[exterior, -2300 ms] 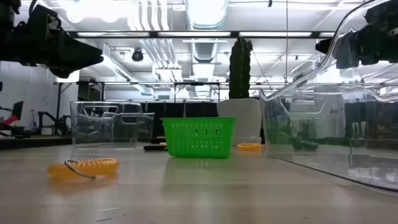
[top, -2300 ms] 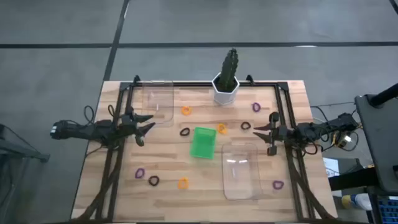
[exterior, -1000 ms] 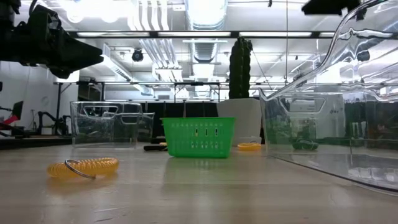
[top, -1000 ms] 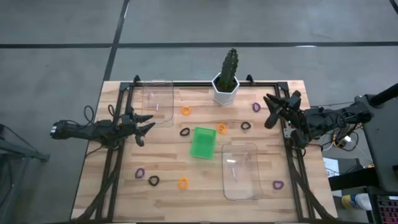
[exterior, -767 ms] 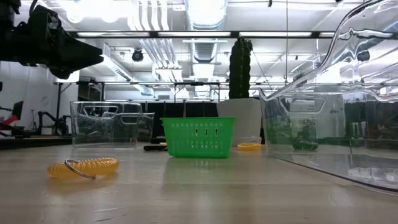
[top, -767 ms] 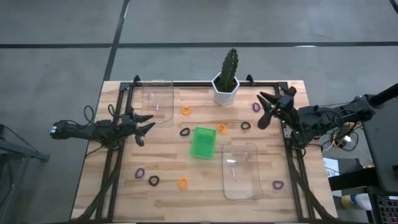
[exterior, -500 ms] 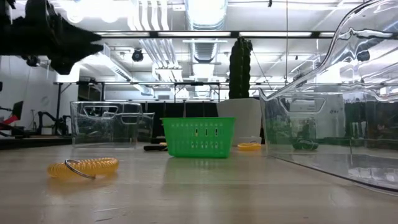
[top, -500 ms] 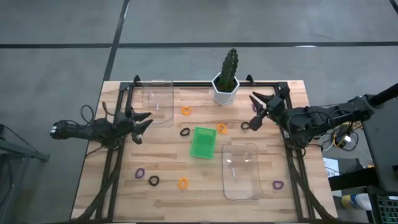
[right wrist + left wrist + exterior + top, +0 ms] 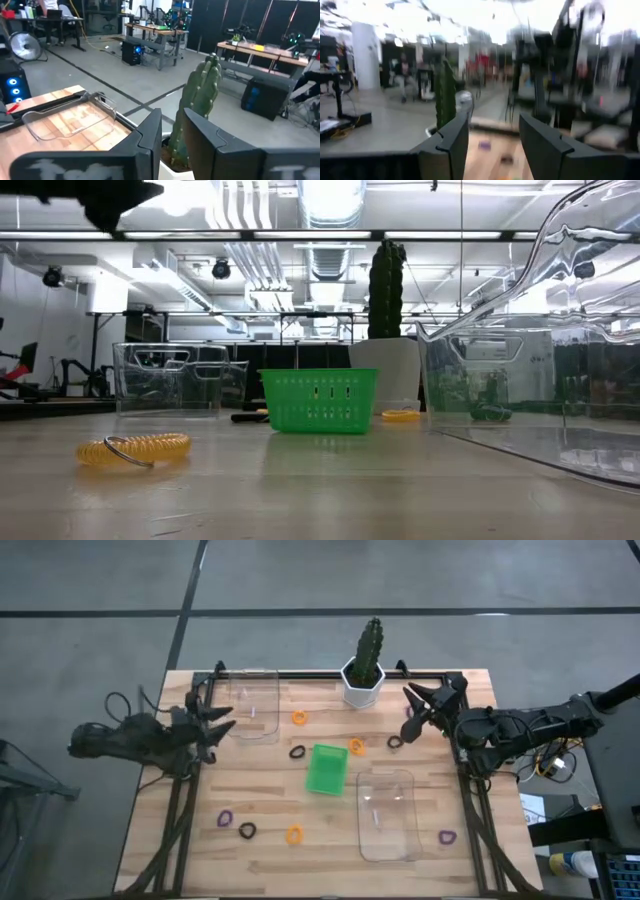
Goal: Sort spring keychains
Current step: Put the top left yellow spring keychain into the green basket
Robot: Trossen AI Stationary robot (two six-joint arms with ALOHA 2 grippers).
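Both arms just moved: right end effector (image 9: 418, 710), fingers parted and empty, swung toward the cactus (image 9: 370, 645) over the purple keychain (image 9: 411, 712); left end effector (image 9: 205, 722), parted, lifted.

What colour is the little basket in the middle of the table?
Green; the small plastic basket shows best in the low view.

table (image 9: 260, 805): pale wood planks, matt, with visible grain
green bin (image 9: 325, 768): plastic mesh, slightly glossy
clear bins (image 9: 386, 813): transparent plastic, glossy and smooth
spring keychains (image 9: 132, 449): coiled plastic, the orange one translucent, on a thin metal ring
cactus pot (image 9: 362, 688): white, smooth, faceted
frame (image 9: 300, 675): black metal, matt
grippers (image 9: 170, 135): dark matt plastic fingers
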